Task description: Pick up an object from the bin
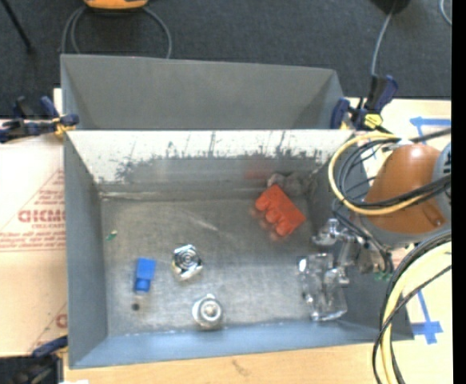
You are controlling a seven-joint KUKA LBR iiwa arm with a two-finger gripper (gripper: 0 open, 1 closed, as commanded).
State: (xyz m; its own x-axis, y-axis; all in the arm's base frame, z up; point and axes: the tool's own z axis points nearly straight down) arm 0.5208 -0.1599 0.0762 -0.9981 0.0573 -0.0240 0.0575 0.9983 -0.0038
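Note:
My gripper hangs over the right end of the bin floor, near the front right corner, with bare floor under it. An orange-red block with ridged top lies up and to the left of it, near the back wall. A crumpled silvery metal piece lies at mid-left. Near the front wall rests a round silvery knob. A small blue block sits toward the left side.
A tiny green speck lies by the left wall. The arm with its orange cover and looped cables stands over the bin's right rim.

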